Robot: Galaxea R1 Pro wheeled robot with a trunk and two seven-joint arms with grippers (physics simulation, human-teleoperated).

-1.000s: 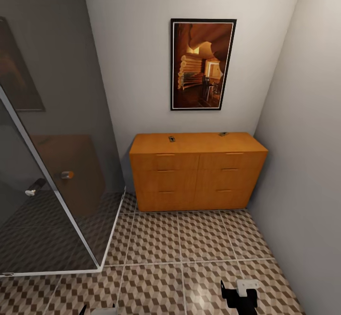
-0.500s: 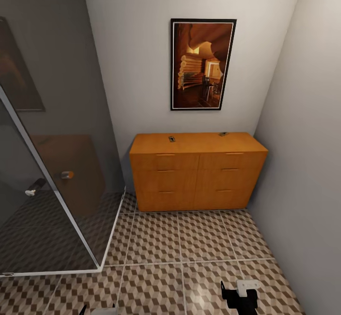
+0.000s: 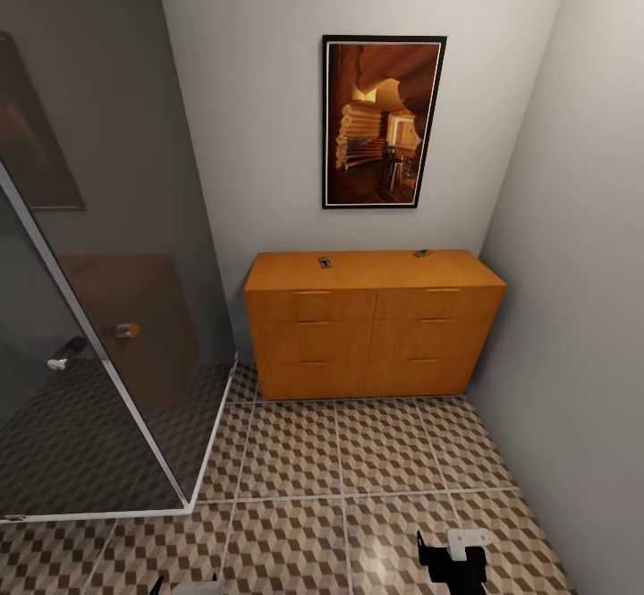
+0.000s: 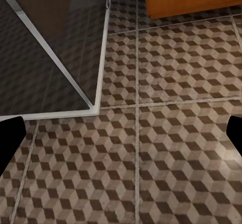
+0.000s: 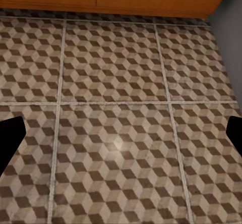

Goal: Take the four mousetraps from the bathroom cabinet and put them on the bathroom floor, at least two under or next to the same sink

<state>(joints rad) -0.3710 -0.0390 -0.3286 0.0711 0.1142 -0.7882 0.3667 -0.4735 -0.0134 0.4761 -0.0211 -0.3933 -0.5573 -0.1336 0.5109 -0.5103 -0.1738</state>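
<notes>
The orange-brown cabinet stands against the far wall. On its flat top lie two small mousetraps, one toward the left and one toward the right. The cube-patterned bathroom floor stretches between me and it. My right gripper hangs low over the tiles at the near right, far from the cabinet. In the right wrist view the right gripper is open over bare floor. My left gripper is also open above the tiles, holding nothing. The bathroom sink is out of view.
A dark glass shower enclosure with a white base frame fills the left side. A grey wall closes the right. A framed picture hangs above the cabinet. Open tiles lie ahead.
</notes>
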